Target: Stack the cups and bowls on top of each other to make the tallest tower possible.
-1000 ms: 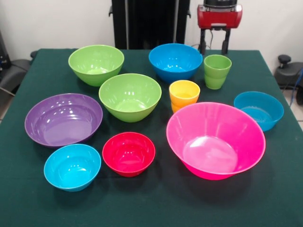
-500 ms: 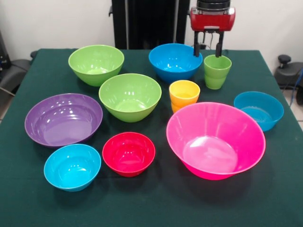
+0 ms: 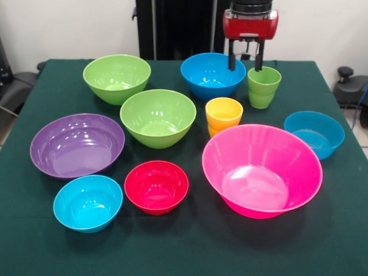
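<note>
All bowls and cups stand apart on the green table; no tower is built. The huge pink bowl (image 3: 261, 171) is front right, the purple bowl (image 3: 77, 144) at left. Two lime green bowls (image 3: 117, 77) (image 3: 158, 117) sit at back left and centre. Blue bowls sit at the back (image 3: 213, 75) and at right (image 3: 314, 133). The small cyan bowl (image 3: 88, 202) and small red bowl (image 3: 156, 186) are in front. The yellow-orange cup (image 3: 223, 115) stands mid-table, the light green cup (image 3: 263, 87) behind it. My gripper (image 3: 245, 64) hangs open between the back blue bowl and the green cup, empty.
The robot's black pedestal (image 3: 181, 29) stands behind the table's far edge. Dark equipment sits off the table at right (image 3: 351, 86) and a chair at left (image 3: 14, 86).
The gripper has moved left and slightly down, from above the green cup's far side to the gap between the back blue bowl and the green cup. The bowls and cups have not moved.
</note>
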Motion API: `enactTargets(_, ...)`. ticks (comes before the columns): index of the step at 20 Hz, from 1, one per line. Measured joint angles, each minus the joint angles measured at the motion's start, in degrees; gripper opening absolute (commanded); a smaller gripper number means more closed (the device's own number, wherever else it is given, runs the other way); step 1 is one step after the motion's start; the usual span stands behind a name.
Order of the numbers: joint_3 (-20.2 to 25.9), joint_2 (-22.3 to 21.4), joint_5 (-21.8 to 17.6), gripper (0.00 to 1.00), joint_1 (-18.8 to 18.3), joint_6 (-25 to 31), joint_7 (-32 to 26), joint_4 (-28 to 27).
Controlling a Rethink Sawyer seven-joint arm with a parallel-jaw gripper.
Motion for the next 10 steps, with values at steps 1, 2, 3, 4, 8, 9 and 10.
enactTargets(1,0.12,0.00,0.00,1.00,-0.17,0.15,0.00,-0.02)
enactTargets(2,0.73,0.00,-0.15,1.00,-0.94,0.85,0.00,-0.14)
enactTargets(3,1.11,0.01,-0.25,1.00,-1.41,1.28,0.00,-0.18)
enactTargets(4,1.33,0.01,-0.31,1.00,-1.70,1.58,0.00,-0.21)
enactTargets(8,2.64,0.01,-1.02,1.00,-3.57,4.08,0.00,-0.40)
enactTargets(9,2.88,0.01,-1.23,1.00,-3.96,4.63,0.00,-0.42)
enactTargets(10,3.11,0.00,-1.44,1.00,-4.35,5.16,0.00,-0.44)
